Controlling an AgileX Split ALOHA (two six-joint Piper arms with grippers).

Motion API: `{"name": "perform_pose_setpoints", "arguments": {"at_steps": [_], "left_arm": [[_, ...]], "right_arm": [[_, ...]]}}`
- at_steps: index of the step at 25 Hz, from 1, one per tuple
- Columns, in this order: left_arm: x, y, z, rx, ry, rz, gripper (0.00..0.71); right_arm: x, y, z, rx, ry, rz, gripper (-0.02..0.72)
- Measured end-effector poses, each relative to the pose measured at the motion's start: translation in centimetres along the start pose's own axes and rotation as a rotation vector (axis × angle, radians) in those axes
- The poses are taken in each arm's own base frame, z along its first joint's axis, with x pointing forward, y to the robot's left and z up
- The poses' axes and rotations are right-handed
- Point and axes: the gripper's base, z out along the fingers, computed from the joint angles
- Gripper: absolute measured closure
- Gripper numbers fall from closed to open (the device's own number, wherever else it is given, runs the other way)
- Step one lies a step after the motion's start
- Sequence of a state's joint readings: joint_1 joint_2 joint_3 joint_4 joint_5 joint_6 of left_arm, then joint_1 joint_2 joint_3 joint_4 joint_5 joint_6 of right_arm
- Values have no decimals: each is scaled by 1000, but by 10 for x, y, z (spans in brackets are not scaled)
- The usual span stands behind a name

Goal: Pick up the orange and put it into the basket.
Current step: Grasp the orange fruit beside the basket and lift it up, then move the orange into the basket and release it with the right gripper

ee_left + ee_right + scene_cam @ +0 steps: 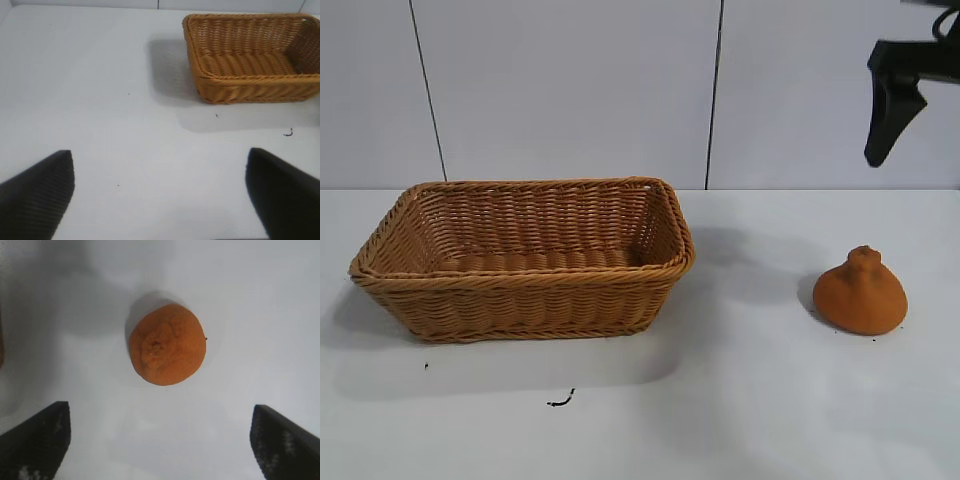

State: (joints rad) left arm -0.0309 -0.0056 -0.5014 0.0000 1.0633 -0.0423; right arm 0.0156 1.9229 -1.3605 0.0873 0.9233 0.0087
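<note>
The orange (861,292) is a matte orange-brown fruit with a knobby top, resting on the white table at the right. The tan wicker basket (525,262) stands at the left, empty. My right gripper (892,115) hangs high above the orange at the upper right; its wrist view shows the orange (167,344) on the table below, beyond the wide-open fingers (160,412). My left gripper (160,165) is open and empty over bare table, out of the exterior view; the basket (250,82) lies farther off in its wrist view.
A small dark squiggle mark (561,400) lies on the table in front of the basket. A white panelled wall (570,90) rises behind the table. Bare table surface lies between basket and orange.
</note>
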Motion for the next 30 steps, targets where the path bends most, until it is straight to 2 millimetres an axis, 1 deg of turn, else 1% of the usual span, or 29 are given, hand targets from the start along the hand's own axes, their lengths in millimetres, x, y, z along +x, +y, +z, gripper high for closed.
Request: {"name": "perform_pose_setpoints", "arguments": {"at_steps": [9, 11, 13, 14, 15, 18, 19, 20, 21, 22, 23, 26, 27, 28, 29, 30], "left_arm": [[0, 0, 0, 0, 0, 0, 44], [0, 0, 0, 0, 0, 0, 44], [0, 0, 0, 0, 0, 0, 44], [0, 0, 0, 0, 0, 0, 44], [0, 0, 0, 0, 0, 0, 44], [0, 0, 0, 0, 0, 0, 44], [0, 0, 0, 0, 0, 0, 44], [0, 0, 0, 0, 0, 0, 44], [0, 0, 0, 0, 0, 0, 44], [0, 0, 0, 0, 0, 0, 44], [0, 0, 0, 0, 0, 0, 44], [0, 0, 0, 0, 0, 0, 44], [0, 0, 0, 0, 0, 0, 44], [0, 0, 0, 0, 0, 0, 44], [0, 0, 0, 0, 0, 0, 44], [0, 0, 0, 0, 0, 0, 44]], "right_arm": [[-6, -4, 70, -4, 51, 13, 31], [-5, -5, 82, -4, 63, 16, 45], [-5, -5, 89, -6, 71, 21, 115], [-5, -4, 90, -10, 68, 24, 185], [-5, -4, 90, -9, 68, 23, 274], [-6, -5, 85, -5, 63, 18, 557], [-7, -4, 83, -6, 61, 18, 615], [-7, -4, 83, -6, 61, 18, 615], [-10, -2, 75, -5, 54, 8, 630], [-10, -2, 75, -5, 54, 8, 630], [-12, -1, 70, -4, 50, 2, 630], [-26, 2, 45, -2, 22, -16, 630], [-26, 2, 45, -2, 22, -16, 630], [-32, 3, 33, -3, -2, -21, 630], [-43, 6, 10, -7, -38, -28, 630], [-47, 7, 0, -9, -46, -31, 630]]}}
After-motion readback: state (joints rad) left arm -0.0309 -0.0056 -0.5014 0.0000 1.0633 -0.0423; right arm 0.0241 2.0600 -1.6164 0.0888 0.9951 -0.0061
